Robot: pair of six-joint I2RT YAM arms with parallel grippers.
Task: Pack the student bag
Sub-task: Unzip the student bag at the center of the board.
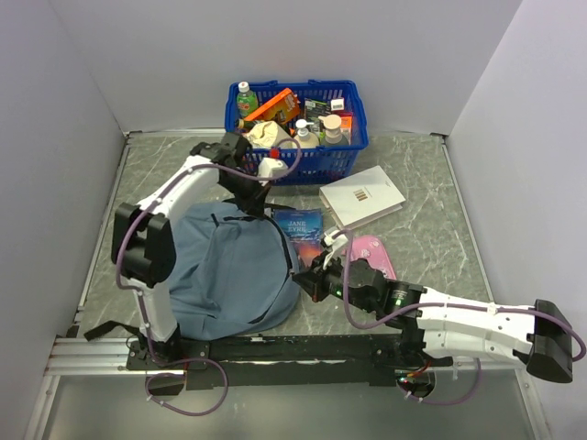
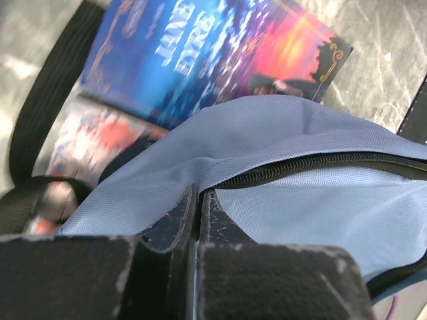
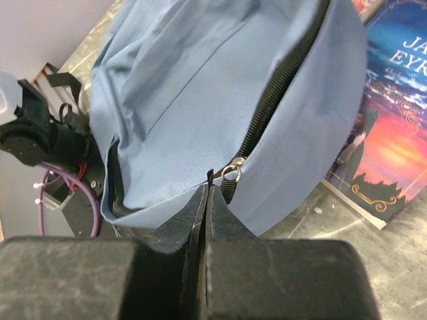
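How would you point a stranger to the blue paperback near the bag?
Start at the blue basket at the back. In front of it, between the grey-blue backpack and the white book, lies the paperback. Only it reads Jane Eyre on a dark blue cover.

Behind the student bag [image 1: 229,275] a loaded basket [image 1: 359,137] is set; a Jane Eyre book [image 1: 303,229] is laid touching the bag's right edge — farther right a pencil case [image 1: 371,252], and to its right rear a flat box [image 1: 362,197].

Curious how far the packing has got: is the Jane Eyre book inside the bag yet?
Out: the Jane Eyre book lies flat on the table next to the student bag, its cover showing.
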